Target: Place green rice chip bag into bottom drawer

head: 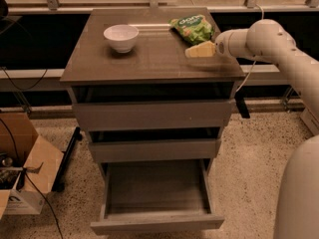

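The green rice chip bag (193, 28) lies on the grey cabinet top (149, 59) at its back right. My gripper (199, 50) hovers over the right side of the top, just in front of and slightly right of the bag, pointing left. It holds nothing that I can see. The bottom drawer (155, 193) is pulled out; its grey floor is bare.
A white bowl (121, 37) stands at the back left of the top. The two upper drawers (152, 114) are slightly ajar. A cardboard box (22, 163) with cables sits on the floor at the left. A railing and dark window run behind the cabinet.
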